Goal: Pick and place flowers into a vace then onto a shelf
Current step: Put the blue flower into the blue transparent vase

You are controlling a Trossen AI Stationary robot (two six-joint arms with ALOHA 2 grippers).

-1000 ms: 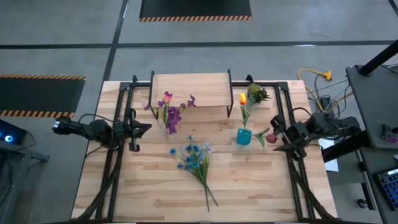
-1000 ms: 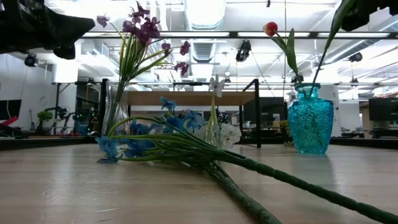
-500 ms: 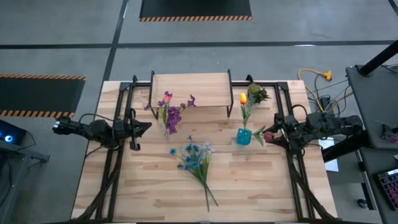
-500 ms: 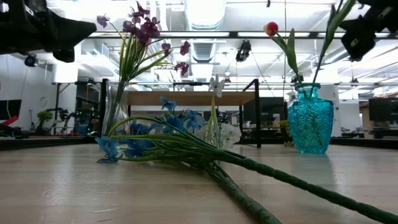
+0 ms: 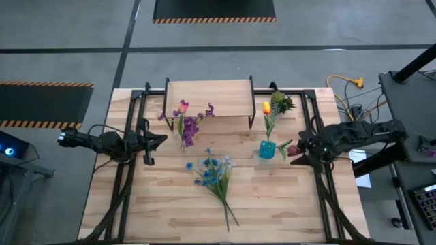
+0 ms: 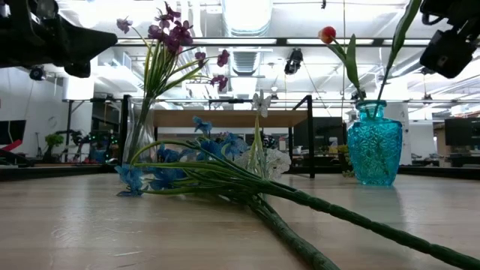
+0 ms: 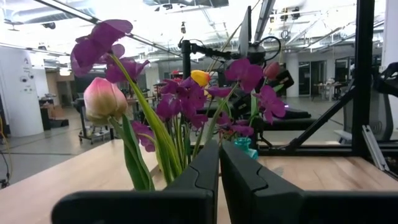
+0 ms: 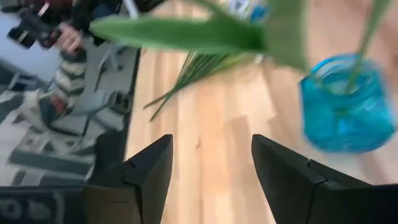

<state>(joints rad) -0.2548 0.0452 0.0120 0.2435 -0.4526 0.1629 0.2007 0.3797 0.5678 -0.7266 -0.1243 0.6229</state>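
Right gripper (image 5: 304, 151) stands with its jaws parted and nothing between them; its wrist view shows bare table in the gap between the two dark fingers (image 8: 283, 171). Just ahead of it sits the blue vase (image 5: 267, 150), which holds an orange-tipped flower (image 5: 266, 107) and a dark red flower (image 5: 296, 150) whose bloom leans out toward the fingers and nearly touches them. A broad green leaf (image 8: 186, 32) crosses close above the fingers.

Farther out across the table from this gripper, a clear vase (image 6: 139, 135) carries the purple and pink flowers (image 5: 186, 122). The blue and white flowers (image 5: 212, 171) lie flat on the wood, well apart from the fingers, stems trailing toward the near edge. Beyond the blue vase and to one side stands the shelf (image 5: 208, 98), nothing on its top. A green spiky sprig (image 5: 281, 102) sits near the shelf's end.

Left gripper (image 5: 158, 139) waits closed and empty, just beside the purple bunch.

Judging from this, the danger is the leaning stem. A fingertip moving past could catch the leaf or the red bloom and drag that stem out, or tip the small vase, which looks light and top-heavy. If the vase is next to be gripped and carried to the shelf, a hold that traps the leaf could slip.
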